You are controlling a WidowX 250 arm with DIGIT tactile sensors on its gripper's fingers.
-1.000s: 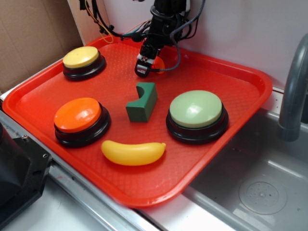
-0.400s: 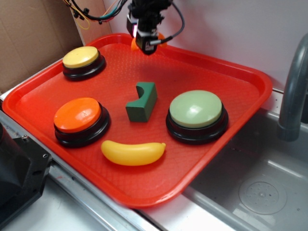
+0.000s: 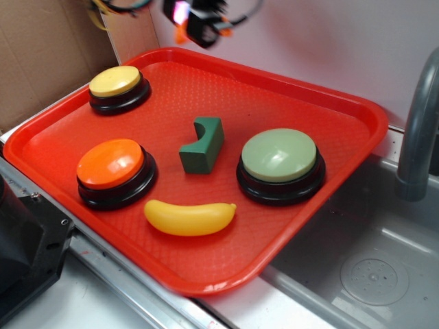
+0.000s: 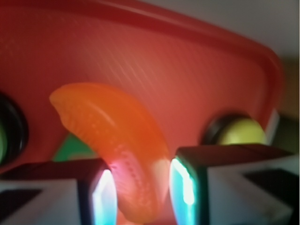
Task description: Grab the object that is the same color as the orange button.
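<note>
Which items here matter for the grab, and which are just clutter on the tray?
Job items:
- orange crescent, clamped between the fingers
- orange button, the colour reference
- gripper

Clutter:
- yellow button
- green button
- green block
- banana

I see a glossy orange crescent [image 4: 117,154] against my red tray [image 3: 309,103]. The orange button [image 3: 111,163] sits on black; the banana [image 3: 190,217] is yellow.

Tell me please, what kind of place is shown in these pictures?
Probably a toy kitchen counter set up for robot tests. A red tray lies beside a grey sink with a faucet. Cardboard stands behind, and the tray holds plastic toys such as a banana.
</note>
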